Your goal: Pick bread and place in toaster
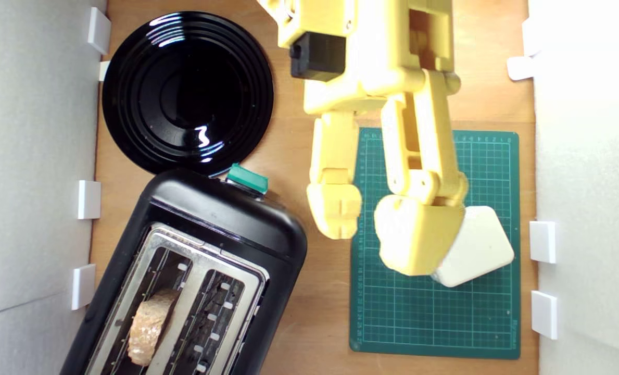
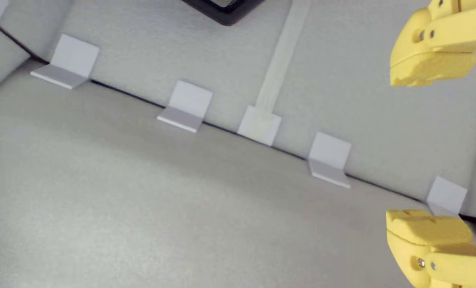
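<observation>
The bread (image 1: pixel 149 325) stands in the toaster (image 1: pixel 184 276), inside the slot nearer the exterior view's left, with its brown crust upward. The other slot (image 1: pixel 213 323) is dark and I see nothing in it. The toaster lies at an angle in the lower left of the exterior view, and its green lever (image 1: pixel 247 178) points toward the black plate (image 1: pixel 187 91) above it. The edge of the plate touches or slightly overlaps the toaster top; I cannot tell which.

The yellow arm (image 1: pixel 392 78) comes down from the top of the exterior view over the green mat (image 1: pixel 434 312). The end effector (image 1: pixel 374 221) is wide open and holds nothing. One finger (image 1: pixel 335 211) hangs at the mat's left edge, the other (image 1: pixel 418 234) is over the mat and covers part of a cream block (image 1: pixel 483 255) that lies on the mat. If the finger touches the block, I cannot tell.

In the wrist view the two yellow fingertips (image 2: pixel 432 68) are well apart at one side of the picture, with only the grey wall (image 2: pixel 342 80) and white brackets (image 2: pixel 187 106) between and behind them. White brackets (image 1: pixel 89 199) also stand along both sides of the wooden counter (image 1: pixel 314 312) in the exterior view.
</observation>
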You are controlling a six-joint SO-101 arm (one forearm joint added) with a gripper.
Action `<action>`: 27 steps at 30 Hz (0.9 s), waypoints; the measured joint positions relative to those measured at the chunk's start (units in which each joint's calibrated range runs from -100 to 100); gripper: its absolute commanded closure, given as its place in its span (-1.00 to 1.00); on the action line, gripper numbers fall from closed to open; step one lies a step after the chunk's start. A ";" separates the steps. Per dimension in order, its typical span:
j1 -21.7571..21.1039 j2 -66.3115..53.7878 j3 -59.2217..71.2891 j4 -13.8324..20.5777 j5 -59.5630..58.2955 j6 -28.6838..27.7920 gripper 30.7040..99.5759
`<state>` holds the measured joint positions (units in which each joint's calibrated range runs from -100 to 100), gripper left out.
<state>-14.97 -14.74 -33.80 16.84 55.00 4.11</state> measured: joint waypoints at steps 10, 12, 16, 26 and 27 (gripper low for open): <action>-4.49 -17.56 25.43 -0.09 0.00 -5.12 -0.88; -5.40 -21.59 30.79 -0.09 -0.08 -6.36 -0.88; -7.23 -29.99 41.52 -0.09 -0.08 -7.45 -0.88; -7.60 -47.96 67.96 -0.09 -0.08 -8.90 -0.88; -8.05 -49.81 70.64 -0.09 -0.08 -8.38 -0.88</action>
<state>-23.02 -64.55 36.85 16.75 54.92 -4.27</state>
